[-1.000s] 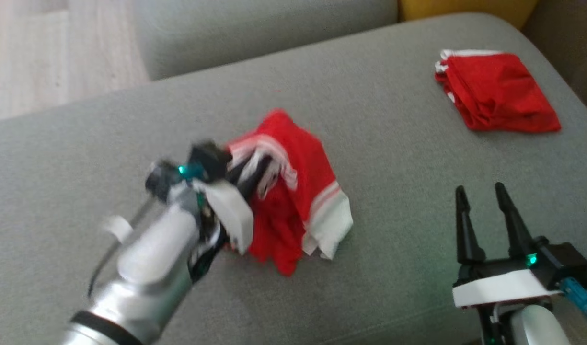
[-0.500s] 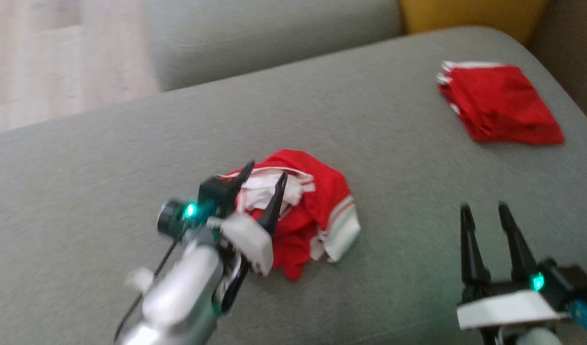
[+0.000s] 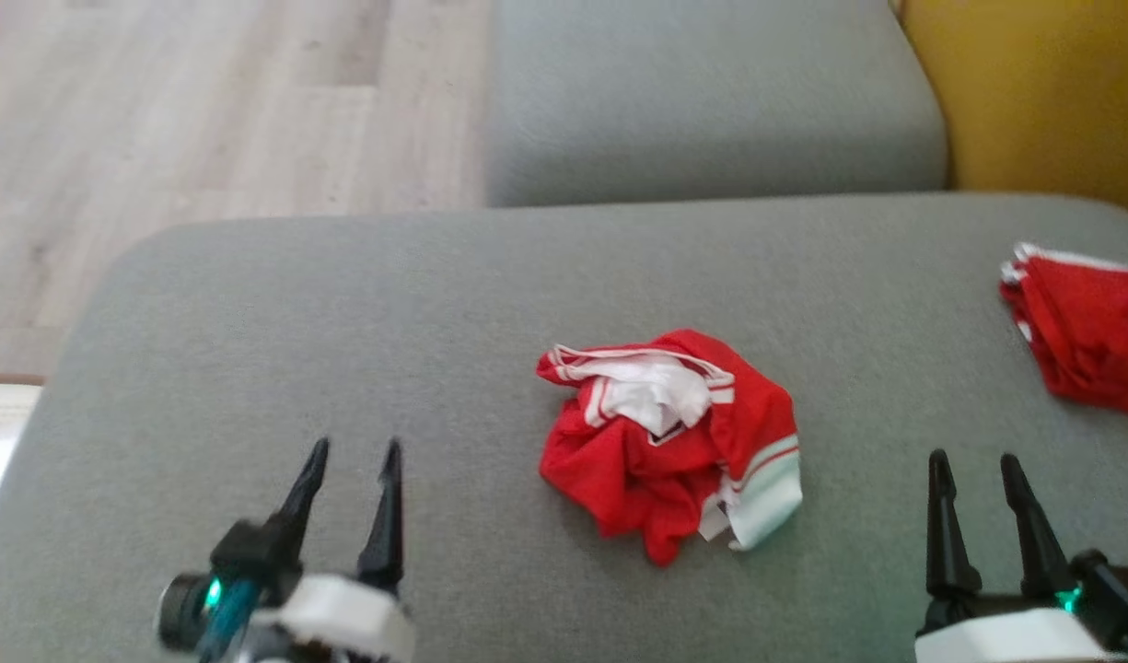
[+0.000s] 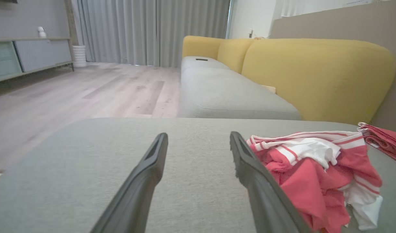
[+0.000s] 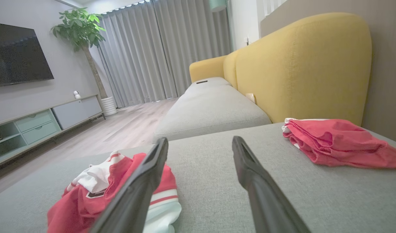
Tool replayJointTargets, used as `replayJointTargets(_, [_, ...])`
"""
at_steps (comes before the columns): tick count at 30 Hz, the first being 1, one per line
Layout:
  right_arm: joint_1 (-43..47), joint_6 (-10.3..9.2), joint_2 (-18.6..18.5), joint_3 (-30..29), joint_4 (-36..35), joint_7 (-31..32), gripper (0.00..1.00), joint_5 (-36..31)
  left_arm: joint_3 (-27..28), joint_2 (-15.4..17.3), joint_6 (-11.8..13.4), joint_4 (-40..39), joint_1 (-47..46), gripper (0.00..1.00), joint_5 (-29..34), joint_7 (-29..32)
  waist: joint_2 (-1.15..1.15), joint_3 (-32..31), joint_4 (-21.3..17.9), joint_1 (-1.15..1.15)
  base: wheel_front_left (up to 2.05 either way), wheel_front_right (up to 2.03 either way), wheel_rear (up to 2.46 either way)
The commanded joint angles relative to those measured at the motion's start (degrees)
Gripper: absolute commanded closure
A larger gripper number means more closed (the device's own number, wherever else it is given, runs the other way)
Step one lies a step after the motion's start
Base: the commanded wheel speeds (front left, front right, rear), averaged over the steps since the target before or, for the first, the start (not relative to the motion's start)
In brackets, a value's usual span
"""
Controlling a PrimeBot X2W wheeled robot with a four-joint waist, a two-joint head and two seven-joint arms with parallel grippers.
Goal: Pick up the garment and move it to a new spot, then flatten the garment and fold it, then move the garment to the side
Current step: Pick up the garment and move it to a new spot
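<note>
Fingers apart on both, nothing held: left end effector (image 3: 355,446) and right end effector (image 3: 973,457) sit low over the sofa seat (image 3: 343,304), tips forward. Garment (image 3: 674,442) lies in a crumpled heap between them, ahead-right of the left one and ahead-left of the right one, touching neither.

Reads as the flatten step. The white striped band (image 3: 651,387) on top and the white hem (image 3: 766,502) at the near-right edge look like the usable edges. I'd pinch a single layer at each, one per end effector, lift slightly and draw them apart sideways. Grabbing the whole wad would likely just shift the lump. The fabric probably drags on the upholstery, so lift, don't slide.

Seat is grey woven padding and probably gives under pressure. Folded red garment (image 3: 1084,331) is ahead-right of the right end effector, well apart, so keep the spread off it. Further out are another grey seat section (image 3: 711,92), yellow backrest (image 3: 1033,92), wood floor (image 3: 204,101), curtains (image 5: 159,48), TV (image 5: 16,55) and plant (image 5: 78,29).
</note>
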Motion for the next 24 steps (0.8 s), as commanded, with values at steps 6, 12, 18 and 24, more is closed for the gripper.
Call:
replayJointTargets(6, [0.2, 0.39, -0.3, 1.5, -1.4, -0.4, 0.0, -0.8, 7.1, -2.8, -0.8, -7.8, 3.7, 0.0, 5.9, -0.7, 0.0, -1.6, 1.9, 0.0, 0.0, 0.0, 0.0])
replayJointTargets(12, [1.1, 0.39, -0.3, 2.3, -0.8, -0.4, 0.0, -1.0, 10.4, -5.2, -3.5, -10.4, 6.2, 0.0, 9.6, -0.7, 0.0, -2.2, 2.0, 0.0, 0.0, 0.0, 0.0])
replayJointTargets(18, [1.6, 0.39, -0.3, 4.0, -0.1, -0.4, 0.0, -1.3, 12.2, -5.9, -5.3, -9.6, 6.3, 0.0, 10.8, -0.7, 0.0, -2.8, 1.6, 0.0, 0.0, 0.0, 0.0])
replayJointTargets(24, [1.8, 0.39, -0.3, 4.7, 0.0, -0.4, 0.0, -1.4, 13.1, -6.2, -6.2, -9.3, 6.6, 0.0, 11.5, -0.7, 0.0, -3.1, 1.3, 0.0, 0.0, 0.0, 0.0])
